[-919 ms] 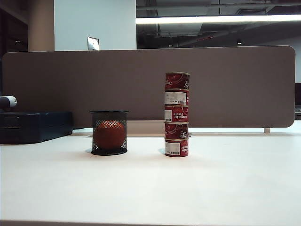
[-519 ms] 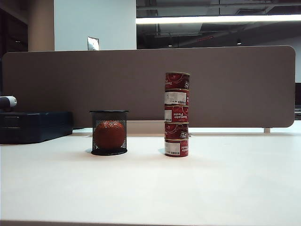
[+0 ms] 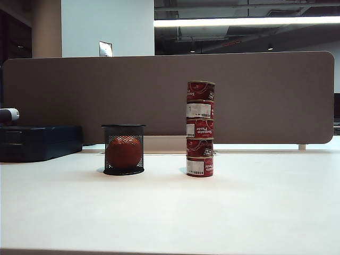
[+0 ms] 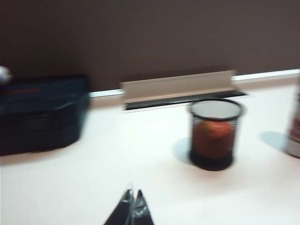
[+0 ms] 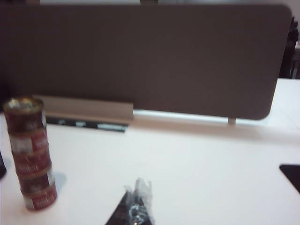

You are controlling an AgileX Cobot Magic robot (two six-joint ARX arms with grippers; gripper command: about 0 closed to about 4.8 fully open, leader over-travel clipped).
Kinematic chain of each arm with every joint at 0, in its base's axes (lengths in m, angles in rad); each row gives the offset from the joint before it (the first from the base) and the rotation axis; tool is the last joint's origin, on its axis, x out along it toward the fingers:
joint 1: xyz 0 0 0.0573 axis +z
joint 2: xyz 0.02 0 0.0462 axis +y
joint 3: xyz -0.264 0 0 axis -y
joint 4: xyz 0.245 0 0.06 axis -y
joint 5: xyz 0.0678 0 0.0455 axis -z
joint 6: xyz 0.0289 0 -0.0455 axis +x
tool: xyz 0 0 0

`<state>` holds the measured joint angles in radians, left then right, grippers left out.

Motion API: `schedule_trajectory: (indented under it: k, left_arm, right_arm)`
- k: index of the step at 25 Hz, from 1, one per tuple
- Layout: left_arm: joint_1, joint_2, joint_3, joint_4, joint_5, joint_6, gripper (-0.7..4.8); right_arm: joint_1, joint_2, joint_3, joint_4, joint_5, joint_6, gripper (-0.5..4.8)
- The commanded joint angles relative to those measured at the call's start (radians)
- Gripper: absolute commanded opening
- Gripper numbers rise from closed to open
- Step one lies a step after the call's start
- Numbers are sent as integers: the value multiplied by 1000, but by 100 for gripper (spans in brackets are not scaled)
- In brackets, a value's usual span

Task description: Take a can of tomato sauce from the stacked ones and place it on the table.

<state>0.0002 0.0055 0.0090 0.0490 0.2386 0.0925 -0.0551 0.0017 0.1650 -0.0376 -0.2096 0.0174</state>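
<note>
exterior view: stacked ones (image 3: 200, 128) untouched on the table (image 3: 255, 202); left gripper (image 4: 132, 206) and right gripper (image 5: 137, 206) closed, empty.

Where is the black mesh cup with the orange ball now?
In the exterior view the mesh cup stands on the white table, left of centre, beside the stack of red cans and before the brown divider.

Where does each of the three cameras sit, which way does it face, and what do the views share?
Exterior view: low at the table's near edge, facing the divider panel; shows the stacked ones and mesh cup, no arm.
Left wrist view: above the table, facing the mesh cup and dark case; left gripper tips shut at the frame edge.
Right wrist view: faces the stacked ones and panel; right gripper shut.
Shared: all three see the stack, cut at the left wrist view's edge.
</note>
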Motion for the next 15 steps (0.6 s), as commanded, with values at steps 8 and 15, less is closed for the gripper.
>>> schedule_trajectory:
  k: [8, 15]
  left_arm:
    - [1, 1, 4, 22, 338, -3, -5]
    - [1, 1, 5, 61, 420, -21, -5]
  right_arm:
    - [2, 170, 245, -111, -88, 91, -5]
    - [52, 440, 433, -115, -208, 90, 1]
